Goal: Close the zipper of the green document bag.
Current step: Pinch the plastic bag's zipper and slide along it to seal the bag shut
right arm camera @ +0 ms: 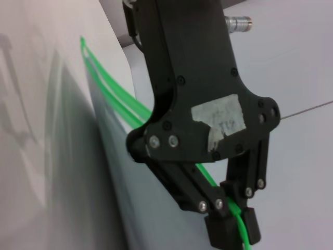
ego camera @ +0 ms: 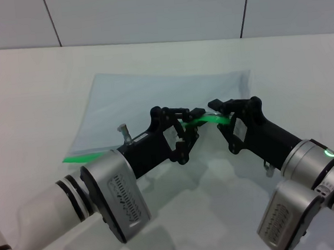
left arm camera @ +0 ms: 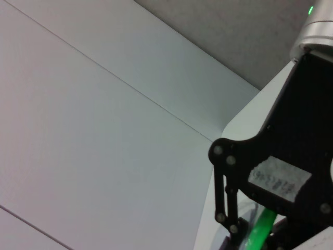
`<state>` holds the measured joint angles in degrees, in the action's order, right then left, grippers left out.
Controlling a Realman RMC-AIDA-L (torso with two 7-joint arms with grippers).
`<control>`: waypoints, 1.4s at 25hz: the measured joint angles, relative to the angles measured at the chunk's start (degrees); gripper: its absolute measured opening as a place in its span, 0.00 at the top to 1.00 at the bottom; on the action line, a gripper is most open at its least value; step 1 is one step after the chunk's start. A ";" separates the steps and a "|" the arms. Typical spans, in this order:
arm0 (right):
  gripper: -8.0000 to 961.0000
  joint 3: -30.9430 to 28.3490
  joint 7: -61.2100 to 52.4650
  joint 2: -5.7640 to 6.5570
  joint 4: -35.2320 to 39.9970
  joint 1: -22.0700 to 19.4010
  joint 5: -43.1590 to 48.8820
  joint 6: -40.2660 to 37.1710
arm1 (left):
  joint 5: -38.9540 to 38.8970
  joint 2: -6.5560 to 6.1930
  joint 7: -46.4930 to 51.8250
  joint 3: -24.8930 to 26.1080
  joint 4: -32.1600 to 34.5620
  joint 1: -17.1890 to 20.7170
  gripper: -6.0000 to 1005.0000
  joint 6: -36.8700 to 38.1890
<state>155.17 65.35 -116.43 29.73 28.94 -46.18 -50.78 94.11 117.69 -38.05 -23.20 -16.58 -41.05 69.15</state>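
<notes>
The green document bag (ego camera: 152, 94) slopes up from the white table, a pale blue-grey pouch. Its zipper (ego camera: 87, 157) is the bright green strip along the near long edge. Near the strip's right end my left gripper (ego camera: 189, 124) is shut on it, lifting it. My right gripper (ego camera: 219, 119) meets it from the right, pinched on the same strip. In the right wrist view the left gripper (right arm camera: 235, 228) pinches the zipper (right arm camera: 112, 94), and farther along the strip parts into two lines. The left wrist view shows the right gripper (left arm camera: 255, 235) with the zipper (left arm camera: 263, 224) between its fingers. The slider tab is hidden.
The white table (ego camera: 29, 103) spreads around the bag on every side. A pale panelled wall (ego camera: 144, 9) rises behind it. Both forearms cross the near part of the table.
</notes>
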 joint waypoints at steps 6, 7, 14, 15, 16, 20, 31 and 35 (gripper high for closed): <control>0.94 -1.07 -0.16 0.04 -0.21 0.03 -0.34 -0.30 | -0.10 0.00 0.00 0.68 -0.34 0.02 0.90 -0.38; 0.94 -1.44 -0.23 0.06 -0.23 0.01 -0.35 -0.37 | -0.11 0.00 0.00 0.77 -0.36 0.06 0.90 -0.40; 0.94 -2.50 -3.34 0.24 -2.61 -0.12 -0.55 -3.18 | -0.09 -0.04 0.01 1.56 -0.39 0.47 0.88 -0.50; 0.94 -2.57 -3.80 0.24 -3.18 -0.13 -0.57 -3.63 | -0.07 -0.05 0.02 1.89 -0.39 0.57 0.88 -0.51; 0.94 -2.72 -4.14 0.25 -3.60 -0.19 -0.58 -4.05 | -0.06 -0.05 0.02 2.18 -0.38 0.70 0.88 -0.51; 0.94 -4.26 -4.77 0.25 -5.01 -0.76 -0.63 -5.20 | -0.06 -0.15 0.00 3.40 -0.17 1.40 0.87 -0.51; 0.94 -9.00 -6.87 0.33 -8.52 -3.00 -0.71 -8.63 | -0.09 -0.33 -1.83 9.08 0.07 3.95 0.85 -0.49; 0.94 -10.70 -8.69 0.34 -10.13 -3.53 -0.71 -9.86 | -0.11 -0.41 -2.20 12.38 0.15 5.19 0.84 -0.20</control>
<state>144.47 56.66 -116.10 19.60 25.40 -46.88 -60.64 94.00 117.28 -40.25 -10.82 -16.43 -35.86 68.96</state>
